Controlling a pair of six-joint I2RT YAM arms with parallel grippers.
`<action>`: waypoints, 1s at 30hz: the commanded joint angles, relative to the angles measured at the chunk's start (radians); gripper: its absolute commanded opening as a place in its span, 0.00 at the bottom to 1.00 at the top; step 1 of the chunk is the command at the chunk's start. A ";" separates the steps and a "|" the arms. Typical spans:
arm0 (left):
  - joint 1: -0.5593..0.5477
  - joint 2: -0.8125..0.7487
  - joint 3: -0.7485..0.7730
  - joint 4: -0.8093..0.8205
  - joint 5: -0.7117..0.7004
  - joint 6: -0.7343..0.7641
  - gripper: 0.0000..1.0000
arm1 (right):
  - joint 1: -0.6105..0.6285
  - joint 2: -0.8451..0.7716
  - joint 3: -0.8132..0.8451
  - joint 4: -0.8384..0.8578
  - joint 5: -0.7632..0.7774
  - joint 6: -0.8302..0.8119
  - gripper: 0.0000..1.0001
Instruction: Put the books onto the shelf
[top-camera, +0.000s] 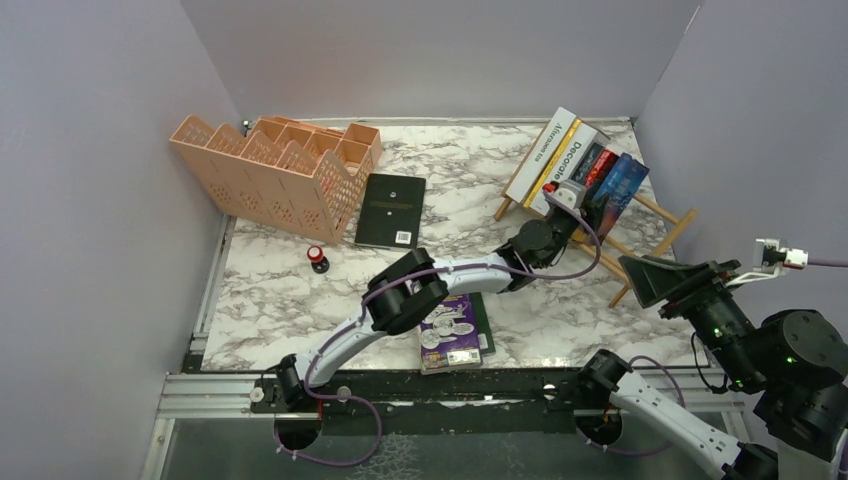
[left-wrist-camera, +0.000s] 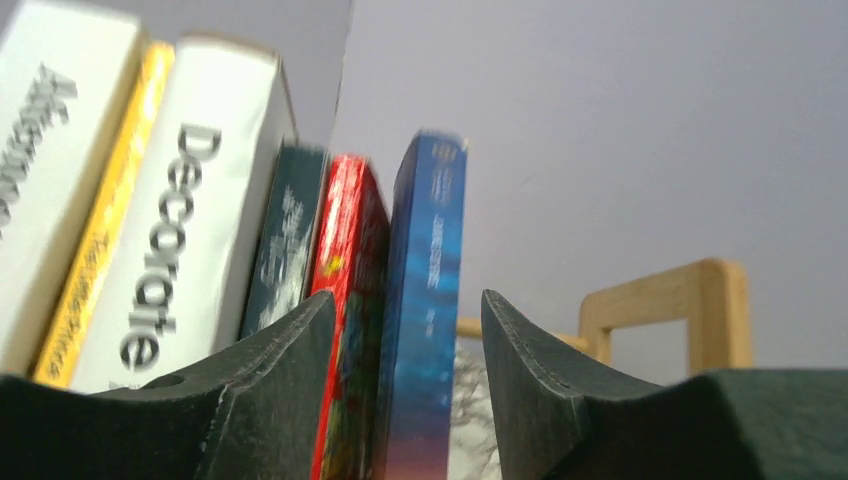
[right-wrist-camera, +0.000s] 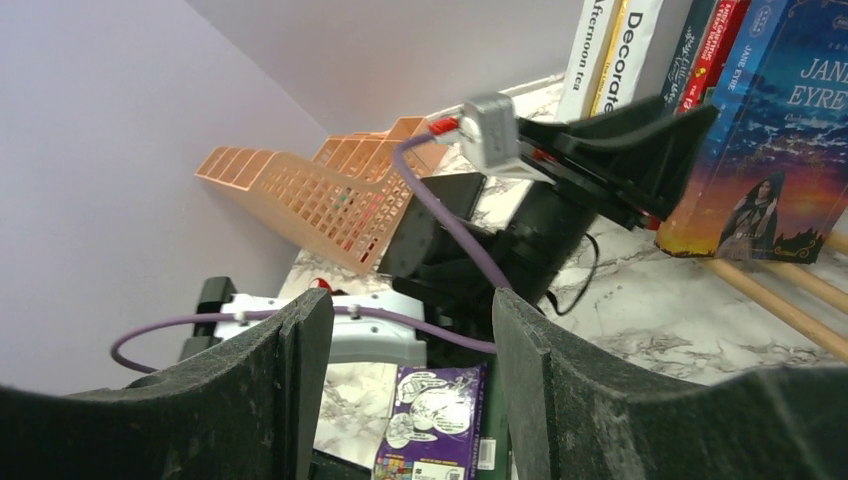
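The light-wood shelf (top-camera: 668, 220) stands at the back right and holds several books upright: a white one (top-camera: 545, 150), a yellow one, "Decorate" (top-camera: 568, 158), a dark one, a red one (top-camera: 603, 165) and a blue one (top-camera: 622, 185). My left gripper (top-camera: 596, 203) is at these books. In the left wrist view it (left-wrist-camera: 407, 295) is open astride the red book (left-wrist-camera: 345, 260) and the blue book (left-wrist-camera: 428, 300), with a gap to the right finger. A black book (top-camera: 390, 208) lies flat mid-table. A purple cartoon book (top-camera: 450, 330) lies on a dark green one (top-camera: 484, 320) near the front. My right gripper (top-camera: 632, 275) hangs open and empty.
A peach plastic lattice organizer (top-camera: 280, 165) sits at the back left. A small red-capped object (top-camera: 317, 258) stands in front of it. Grey walls close in the marble table (top-camera: 280, 300) on three sides. The left arm stretches diagonally across the middle.
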 joint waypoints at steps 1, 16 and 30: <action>0.004 -0.178 -0.055 0.022 0.086 0.004 0.57 | 0.002 0.021 -0.012 0.012 0.031 -0.009 0.64; 0.027 -0.654 -0.593 -0.218 0.036 -0.102 0.65 | 0.003 0.101 -0.082 0.016 0.041 0.058 0.64; 0.195 -1.052 -0.961 -1.203 -0.065 -0.378 0.99 | 0.001 0.378 -0.427 0.326 -0.268 0.076 0.65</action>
